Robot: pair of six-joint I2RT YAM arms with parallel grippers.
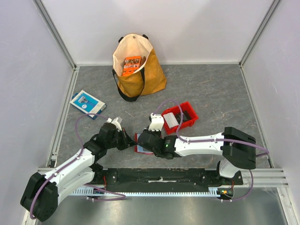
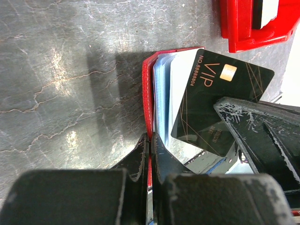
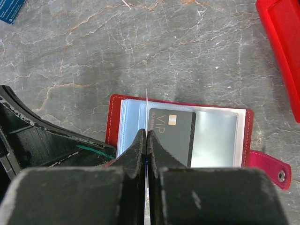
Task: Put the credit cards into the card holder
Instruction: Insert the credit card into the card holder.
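The grey, marble-veined tabletop [image 1: 211, 89] carries four things. A mustard-and-cream tote bag [image 1: 138, 70] stands at the far middle, and a flat blue-and-white box [image 1: 87, 102] lies at the left. A red plastic bin [image 1: 186, 125] sits right of centre. Near its left, the red card holder [image 3: 218, 138] lies open.

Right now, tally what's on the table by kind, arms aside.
Tote bag: 1
Orange packet: 1
Blue-and-white flat box: 1
Red bin: 1
White object in bin: 1
Red card holder: 1
Black VIP card: 1
Thin white sheet, edge-on, unidentified: 1
Dark cards in bin: at least 1
Total: at least 9
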